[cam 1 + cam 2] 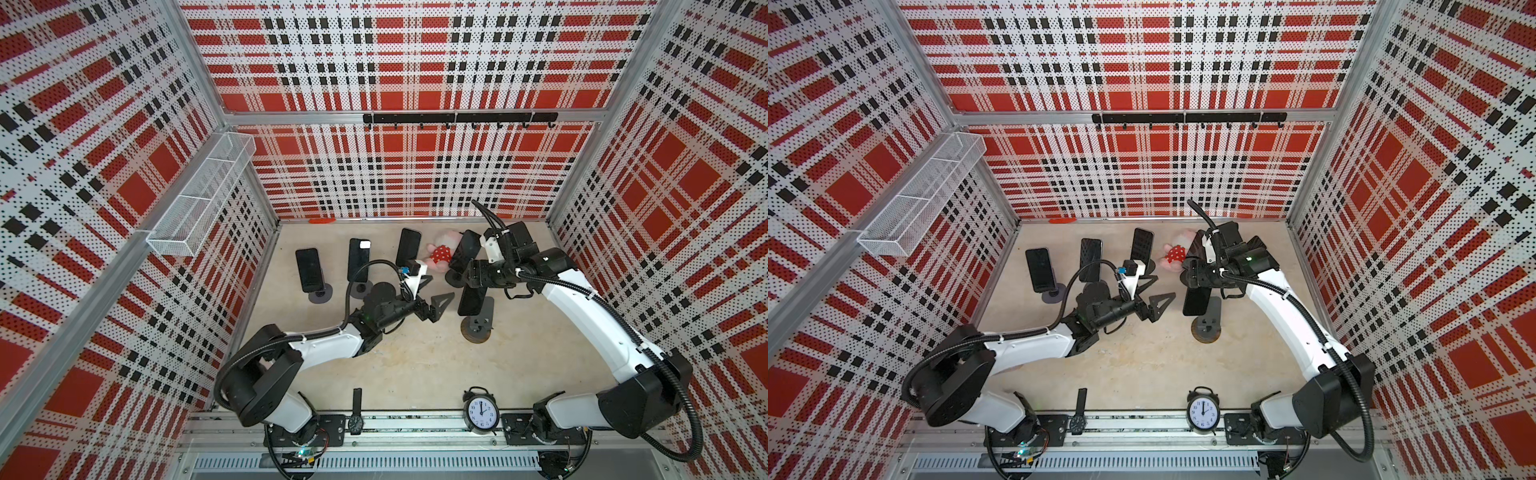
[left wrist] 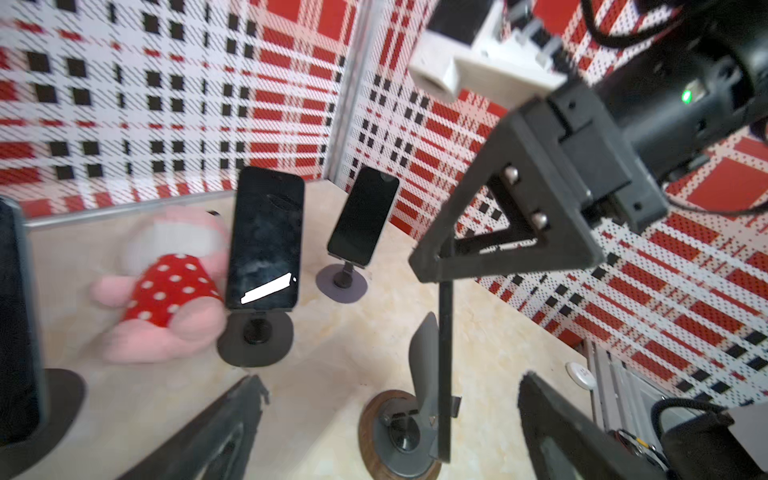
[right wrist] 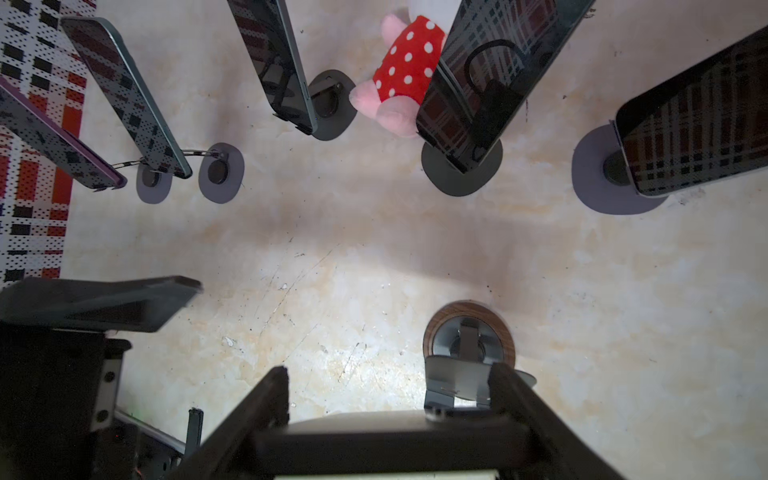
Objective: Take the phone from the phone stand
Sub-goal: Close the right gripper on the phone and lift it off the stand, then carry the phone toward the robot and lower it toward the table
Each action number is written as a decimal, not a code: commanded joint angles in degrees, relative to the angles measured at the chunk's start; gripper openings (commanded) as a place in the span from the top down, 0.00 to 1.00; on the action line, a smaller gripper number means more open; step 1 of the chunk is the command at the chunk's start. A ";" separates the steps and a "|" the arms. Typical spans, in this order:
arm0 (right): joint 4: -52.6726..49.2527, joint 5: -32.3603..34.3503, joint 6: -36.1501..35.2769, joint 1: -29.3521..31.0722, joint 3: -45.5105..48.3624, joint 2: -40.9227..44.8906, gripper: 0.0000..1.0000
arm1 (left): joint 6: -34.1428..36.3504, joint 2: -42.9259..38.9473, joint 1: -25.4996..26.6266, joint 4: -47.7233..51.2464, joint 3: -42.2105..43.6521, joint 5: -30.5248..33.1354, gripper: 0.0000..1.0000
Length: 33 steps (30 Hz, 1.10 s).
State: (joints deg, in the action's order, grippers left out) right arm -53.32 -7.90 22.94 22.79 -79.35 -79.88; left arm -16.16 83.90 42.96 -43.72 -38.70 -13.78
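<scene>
The right arm rises from its base at the near edge and bends at an elbow out by the side wall. Its forearm sweeps inward, and the wrist is turned so the right gripper (image 1: 473,280) points down at the desk (image 1: 395,365). The gripper is clenched on the upper end of a dark phone (image 1: 471,301), which hangs upright beneath it. The phone stand (image 1: 485,311), on a round wooden base, sits just below the gripper, its backplate right beside the phone. Whether the phone's lower edge touches the stand's lip cannot be told. The left arm stretches low over the desk. The left gripper (image 1: 440,289) is spread wide, grasping nothing, and aims at the phone nearby.
</scene>
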 commanded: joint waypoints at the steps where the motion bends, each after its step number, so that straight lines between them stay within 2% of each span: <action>1: 2.44 -2.38 -2.15 1.88 -2.25 0.08 0.32 | 0.90 -4.63 -2.87 -0.81 2.87 3.49 0.02; 3: 2.50 -2.21 -3.04 3.17 -2.99 -0.64 0.32 | 0.63 -7.25 -4.44 -0.69 4.76 7.80 0.02; 10: 3.74 -1.60 -4.81 8.16 -4.73 -3.45 0.32 | -3.36 -14.71 -11.60 -0.57 10.53 16.32 0.02; 15: 1.86 0.78 -6.34 12.40 -7.11 -7.44 0.32 | -8.07 -19.14 -17.33 -0.57 14.76 17.33 0.02; 22: -0.32 2.39 -7.95 17.86 -9.48 -13.21 0.33 | -8.46 -22.98 -20.55 -0.26 18.31 19.99 0.02; 29: -2.09 4.03 -10.53 22.48 -10.43 -19.00 0.33 | -7.23 -22.73 -22.04 -0.84 21.01 21.51 0.02; 33: -3.07 4.21 -11.07 24.26 -10.53 -21.69 0.32 | -6.39 -21.07 -21.40 -7.22 24.74 23.98 0.02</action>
State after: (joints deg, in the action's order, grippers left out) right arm -54.92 -4.49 13.54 46.06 -88.05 -100.51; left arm -23.79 61.82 21.34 -45.87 -16.27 7.81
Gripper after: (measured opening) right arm 0.753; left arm 0.983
